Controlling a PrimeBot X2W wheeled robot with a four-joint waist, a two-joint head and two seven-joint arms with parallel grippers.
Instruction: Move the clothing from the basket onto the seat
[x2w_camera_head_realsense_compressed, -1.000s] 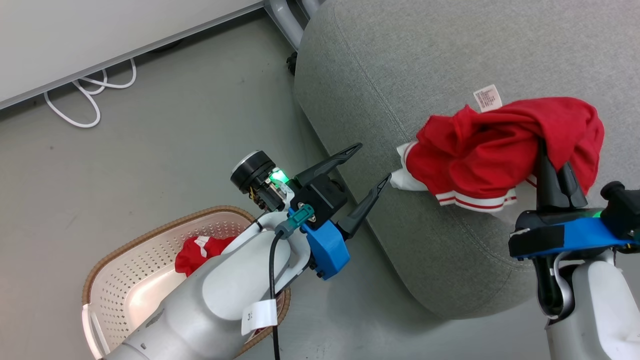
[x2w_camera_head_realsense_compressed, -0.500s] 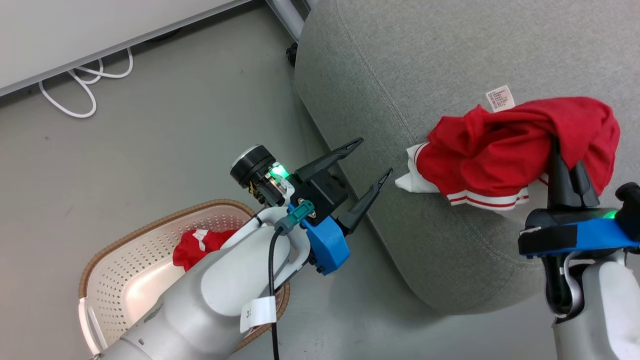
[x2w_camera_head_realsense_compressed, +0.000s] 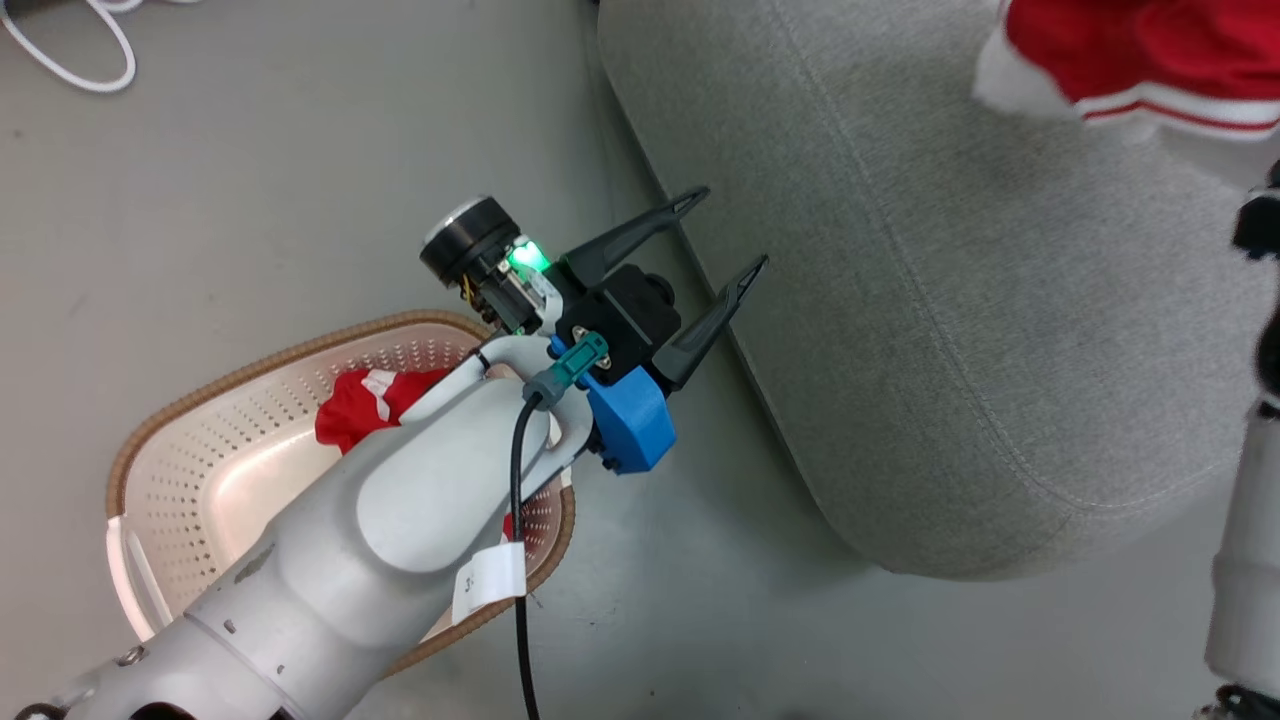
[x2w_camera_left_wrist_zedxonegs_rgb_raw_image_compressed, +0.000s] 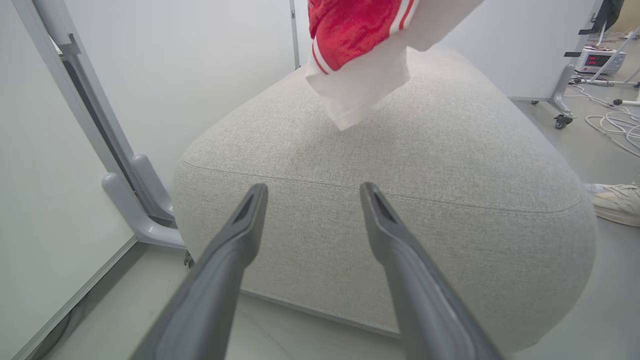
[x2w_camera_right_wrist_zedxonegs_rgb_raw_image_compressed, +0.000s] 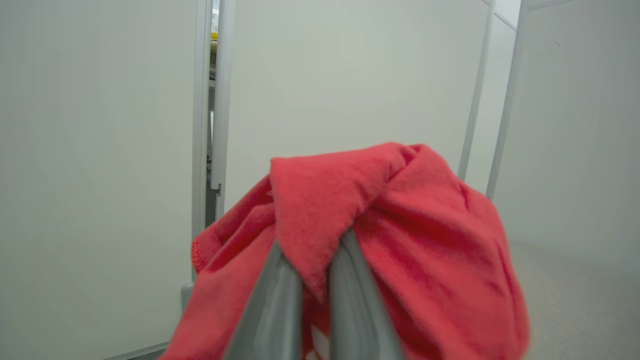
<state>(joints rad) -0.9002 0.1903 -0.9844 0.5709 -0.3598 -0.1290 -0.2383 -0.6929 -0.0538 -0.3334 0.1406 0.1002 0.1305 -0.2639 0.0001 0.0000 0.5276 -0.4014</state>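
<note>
A red piece of clothing (x2w_camera_right_wrist_zedxonegs_rgb_raw_image_compressed: 400, 210) with white trim hangs bunched over my right gripper (x2w_camera_right_wrist_zedxonegs_rgb_raw_image_compressed: 312, 240), which is shut on a fold of it. The head view has that clothing (x2w_camera_head_realsense_compressed: 1150, 50) at the top right, above the grey seat (x2w_camera_head_realsense_compressed: 950, 300). In the left wrist view the clothing (x2w_camera_left_wrist_zedxonegs_rgb_raw_image_compressed: 360, 30) dangles just over the seat (x2w_camera_left_wrist_zedxonegs_rgb_raw_image_compressed: 400, 165). My left gripper (x2w_camera_head_realsense_compressed: 730, 228) stands open and holds nothing, beside the seat's near edge and above the floor. Behind its arm, the cream basket (x2w_camera_head_realsense_compressed: 300, 345) holds another red piece of clothing (x2w_camera_head_realsense_compressed: 355, 410), partly hidden by the forearm.
A white cable (x2w_camera_head_realsense_compressed: 70, 50) loops on the grey floor at the far left. White partition panels on grey feet (x2w_camera_left_wrist_zedxonegs_rgb_raw_image_compressed: 135, 210) stand behind the seat. A pale shoe (x2w_camera_left_wrist_zedxonegs_rgb_raw_image_compressed: 615, 202) rests on the floor beside the seat's right side. My right forearm (x2w_camera_head_realsense_compressed: 1245, 560) rises at the right edge.
The head camera has shifted, so the whole picture has slid. Beyond that, my right gripper has lifted the red clothing higher and farther over the seat. The left gripper stays open.
</note>
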